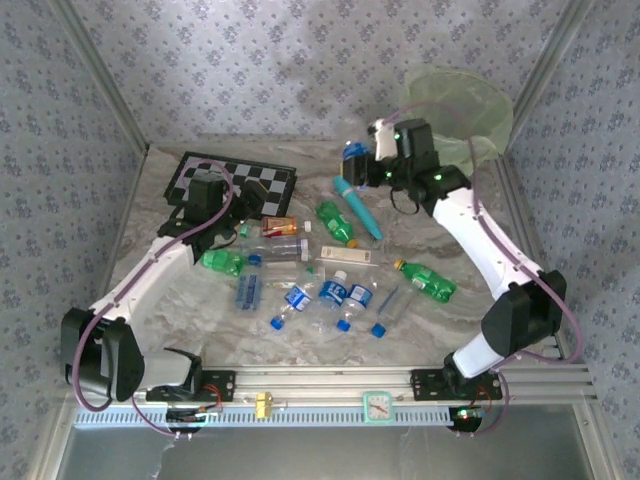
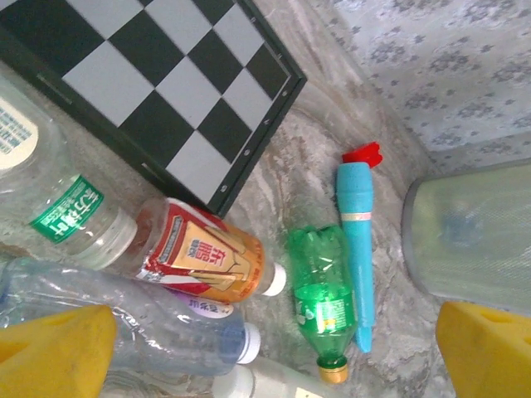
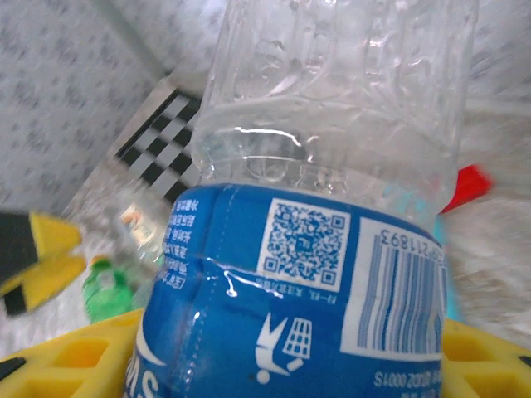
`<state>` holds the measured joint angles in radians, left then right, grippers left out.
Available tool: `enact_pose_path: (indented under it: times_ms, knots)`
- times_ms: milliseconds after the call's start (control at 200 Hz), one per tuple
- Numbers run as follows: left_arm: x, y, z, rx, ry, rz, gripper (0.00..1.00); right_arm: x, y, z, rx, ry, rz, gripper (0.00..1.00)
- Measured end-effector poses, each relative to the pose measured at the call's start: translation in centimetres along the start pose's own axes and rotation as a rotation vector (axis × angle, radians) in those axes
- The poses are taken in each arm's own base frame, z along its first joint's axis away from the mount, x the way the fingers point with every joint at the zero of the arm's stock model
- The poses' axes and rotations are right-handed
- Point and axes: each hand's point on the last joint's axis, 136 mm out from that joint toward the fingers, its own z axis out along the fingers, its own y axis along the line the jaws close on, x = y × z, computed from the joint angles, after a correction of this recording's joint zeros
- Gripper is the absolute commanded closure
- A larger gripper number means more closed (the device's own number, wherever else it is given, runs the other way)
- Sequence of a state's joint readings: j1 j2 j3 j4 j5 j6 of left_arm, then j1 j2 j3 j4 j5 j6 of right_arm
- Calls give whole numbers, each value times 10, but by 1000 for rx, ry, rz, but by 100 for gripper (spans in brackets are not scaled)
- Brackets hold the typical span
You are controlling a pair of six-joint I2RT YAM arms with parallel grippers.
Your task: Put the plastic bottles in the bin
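1. We found the bin (image 1: pixel 462 100) at the far right corner of the table (image 1: pixel 200 320); its pale-green wall was too cloudy for us to tell what, if anything, lay inside.
2. The right gripper (image 1: pixel 362 170) was raised to the left of the bin and apart from it; its jaws were held wide apart by a blue-labelled bottle (image 3: pixel 290 274); we judged this bottle on its way and not yet delivered.
3. The left gripper (image 2: pixel 267 352) hung low over the heap beside the chessboard (image 2: pixel 166 91); its jaws stood wide and held nothing; an orange-labelled bottle (image 2: pixel 203 259) and a clear one lay beneath them.
4. Most of the work lay ahead, by our reckoning; about ten bottles lay on the table; among them were three green bottles (image 1: pixel 335 222), a row of blue-capped bottles (image 1: pixel 332 295) toward the near edge, and several clear ones in the middle.
5. The teal tube (image 1: pixel 358 208) with its red cap lay among them, just beside a green bottle; we took it for no bottle, so it had no place in the bin.
6. We judged the task early to middling; one bottle was in hand; the spread on the table was left to clear, likely a bottle at a time for each arm.
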<state>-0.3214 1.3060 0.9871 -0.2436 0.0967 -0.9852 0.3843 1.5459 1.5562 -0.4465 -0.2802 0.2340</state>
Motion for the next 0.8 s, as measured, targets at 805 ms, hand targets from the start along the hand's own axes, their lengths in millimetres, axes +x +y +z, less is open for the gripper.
enact_pose_path:
  times_ms: [805]
  knots:
    - [23,14,20,-45,100,21,0,-113,-241,-42,695,-215,227,46]
